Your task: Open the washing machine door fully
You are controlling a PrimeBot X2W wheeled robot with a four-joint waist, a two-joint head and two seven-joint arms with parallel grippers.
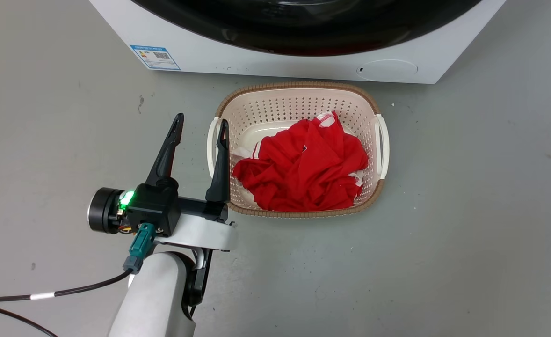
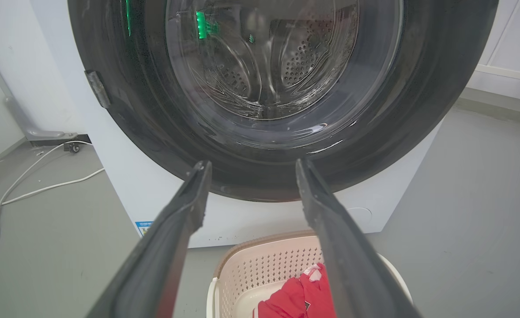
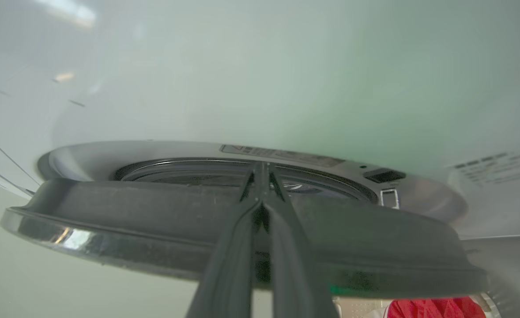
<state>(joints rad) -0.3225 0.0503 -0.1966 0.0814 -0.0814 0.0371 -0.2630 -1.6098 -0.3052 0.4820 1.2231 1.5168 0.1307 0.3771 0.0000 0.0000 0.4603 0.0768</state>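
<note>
Right wrist view: fingers cross washing machine door.

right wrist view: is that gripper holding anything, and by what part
Nothing is clamped: the right gripper is shut, its tips tucked past the rim of the washing machine door. The left gripper is open and empty.

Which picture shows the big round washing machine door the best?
The left wrist view: the washing machine door faces the camera, its glass bowl and black ring showing. The head view catches just its lower edge. The right wrist view sees its rim edge-on, behind the right gripper.
</note>
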